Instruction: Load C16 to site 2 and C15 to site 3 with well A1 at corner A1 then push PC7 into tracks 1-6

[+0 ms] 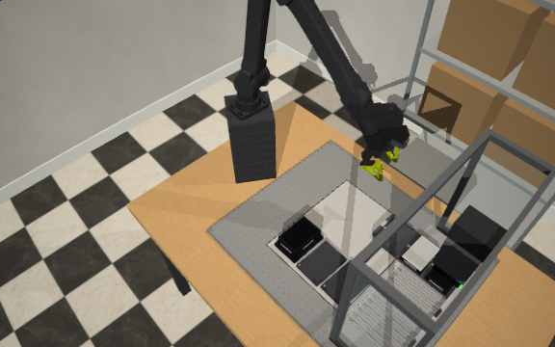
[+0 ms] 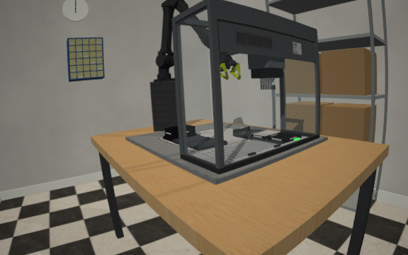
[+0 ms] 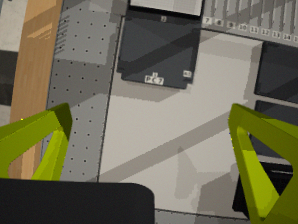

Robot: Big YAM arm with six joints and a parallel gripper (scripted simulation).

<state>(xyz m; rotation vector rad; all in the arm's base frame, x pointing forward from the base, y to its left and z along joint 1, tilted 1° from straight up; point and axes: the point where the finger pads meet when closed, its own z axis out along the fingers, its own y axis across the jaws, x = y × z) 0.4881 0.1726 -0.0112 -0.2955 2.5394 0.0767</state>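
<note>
the gripper (image 1: 383, 162), fingers spread wide and empty, hangs high beside the instrument frame (image 1: 470, 161), above the apron (image 1: 355, 212).

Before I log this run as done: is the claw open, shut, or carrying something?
Claw: open wide, carrying nothing, up above the apron.

Three plate nests (image 1: 322, 262), two loaded plates (image 1: 420, 253) (one lamp (image 1: 460, 286) lit).

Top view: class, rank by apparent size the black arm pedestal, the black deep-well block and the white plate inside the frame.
1. Black arm pedestal, clearly largest.
2. Black deep-well block.
3. White plate, looks slightly smaller; close call, since frame bars partly cross it.
</note>
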